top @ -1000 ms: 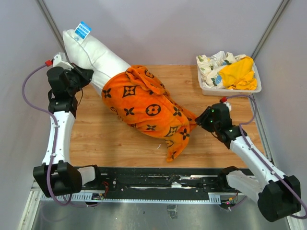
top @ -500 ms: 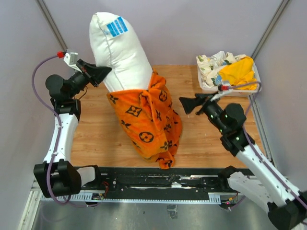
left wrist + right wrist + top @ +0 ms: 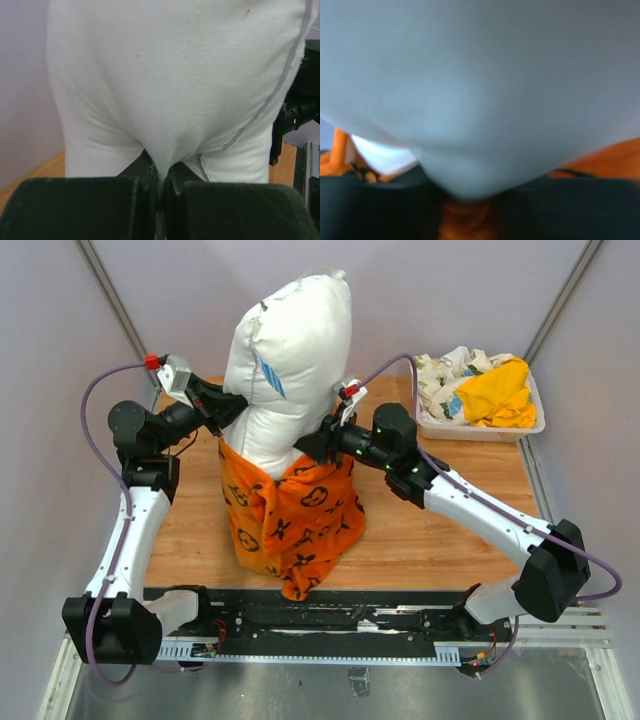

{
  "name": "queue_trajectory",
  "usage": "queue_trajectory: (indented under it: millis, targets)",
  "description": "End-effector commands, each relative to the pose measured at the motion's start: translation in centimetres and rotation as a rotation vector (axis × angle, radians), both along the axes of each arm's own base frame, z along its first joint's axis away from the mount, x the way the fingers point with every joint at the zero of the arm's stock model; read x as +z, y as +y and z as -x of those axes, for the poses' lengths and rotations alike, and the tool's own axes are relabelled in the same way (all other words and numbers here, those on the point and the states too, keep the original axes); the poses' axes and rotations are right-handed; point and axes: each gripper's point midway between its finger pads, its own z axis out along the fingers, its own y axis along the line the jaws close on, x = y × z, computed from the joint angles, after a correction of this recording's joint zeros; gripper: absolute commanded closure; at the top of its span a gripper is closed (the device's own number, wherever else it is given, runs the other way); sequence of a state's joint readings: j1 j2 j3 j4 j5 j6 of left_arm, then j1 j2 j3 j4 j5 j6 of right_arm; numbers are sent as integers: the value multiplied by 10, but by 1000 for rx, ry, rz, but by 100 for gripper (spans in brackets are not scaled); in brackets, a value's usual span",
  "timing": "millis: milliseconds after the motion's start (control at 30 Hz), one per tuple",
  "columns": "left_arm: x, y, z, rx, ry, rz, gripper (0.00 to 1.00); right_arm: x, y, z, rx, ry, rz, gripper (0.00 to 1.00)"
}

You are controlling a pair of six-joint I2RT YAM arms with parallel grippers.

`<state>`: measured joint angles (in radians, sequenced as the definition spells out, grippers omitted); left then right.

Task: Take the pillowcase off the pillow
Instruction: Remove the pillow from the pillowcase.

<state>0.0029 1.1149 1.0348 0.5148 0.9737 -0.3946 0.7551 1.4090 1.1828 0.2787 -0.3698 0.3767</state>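
A white tray [image 3: 482, 429] of cloths [image 3: 495, 392] sits at the wooden bench's [image 3: 440, 540] far right corner. The pillowcase [image 3: 290, 520] hangs over the bench's middle; contact is unclear.

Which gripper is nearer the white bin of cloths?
Right. The right gripper is at the side of the pillow facing the bin; the left gripper pinches the opposite side, farther away.

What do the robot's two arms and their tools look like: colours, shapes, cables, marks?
Both arms have white tube-like links and bulky black joints. The left arm and the right arm each carry a thin purple cable ending in a red plug near the wrist. The left tool and right tool are black, with two fingers. Small green lights show on the right arm.
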Motion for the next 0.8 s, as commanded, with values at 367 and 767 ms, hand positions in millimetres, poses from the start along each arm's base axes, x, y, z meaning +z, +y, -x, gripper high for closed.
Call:
queue_trajectory:
  millis: [367, 767]
  targets:
    - [92, 13, 56, 169, -153, 92, 1, -27, 2, 14, -50, -5, 69, 99]
    - [59, 3, 14, 203, -73, -24, 1, -25, 15, 15, -7, 17, 56, 99]
